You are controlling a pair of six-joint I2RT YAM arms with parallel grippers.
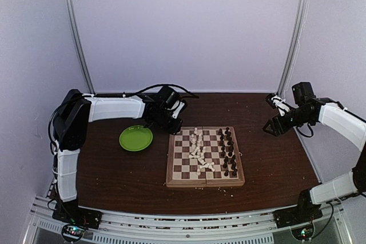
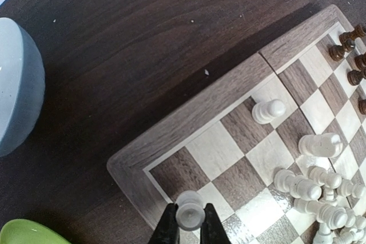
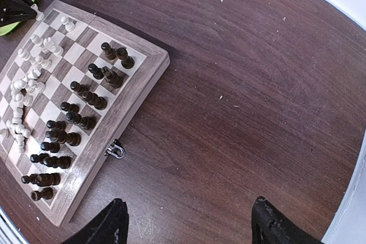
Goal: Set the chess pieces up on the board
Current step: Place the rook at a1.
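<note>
A: Chess pieces (image 1: 199, 152): where do we stand?

B: The dark set (image 1: 227, 152) stands in two files along the right of the board (image 1: 205, 184). Most whites lie heaped mid-board. Our left gripper (image 2: 189, 221) is pinched on one white piece (image 2: 190, 208) over the board's far-left corner. Our right gripper (image 3: 189, 227) hangs wide and empty over bare table, well right of the board.

A: What could go wrong?

B: That corner square sits right by the border, so we judge a tilted release could roll the piece off. If we swing right, our fingers could scatter the heap.

A: Room?

B: Open table lies far and left of the board, up to the plate (image 1: 135, 138). Rightward the whites crowd us.
</note>
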